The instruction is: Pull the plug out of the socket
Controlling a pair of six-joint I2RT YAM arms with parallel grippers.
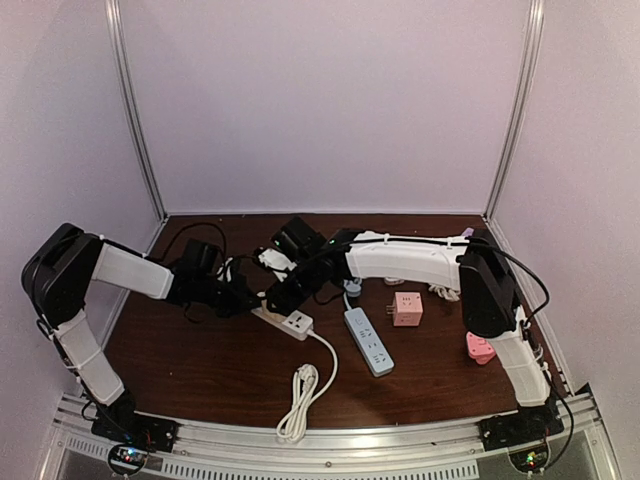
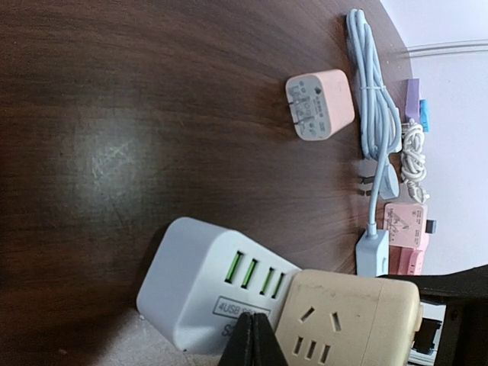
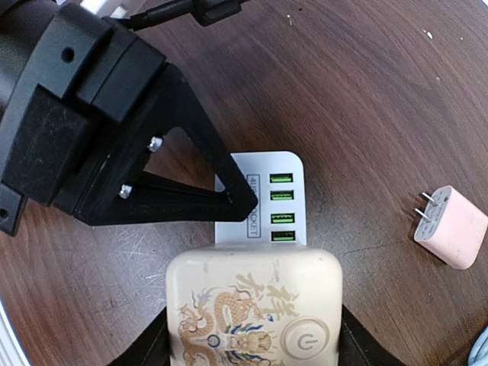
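Observation:
A white USB socket strip (image 3: 273,197) with green ports lies on the dark wooden table (image 1: 200,360). A cream cube plug (image 3: 252,301) with a dragon print sits plugged into its top. My right gripper (image 3: 252,347) is shut on the cube, with a black finger on each side. My left gripper (image 2: 255,341) is shut, and its tips rest on top of the white strip (image 2: 200,278) beside the cube (image 2: 351,320). In the top view both grippers (image 1: 262,296) meet over the strip (image 1: 292,321); the cube is partly hidden there.
A pink plug adapter (image 3: 451,227) lies right of the strip; it also shows in the top view (image 1: 406,308). A blue-white power strip (image 1: 368,341), a coiled white cable (image 1: 299,399), a pink piece (image 1: 480,348) and black cords (image 1: 200,255) lie around.

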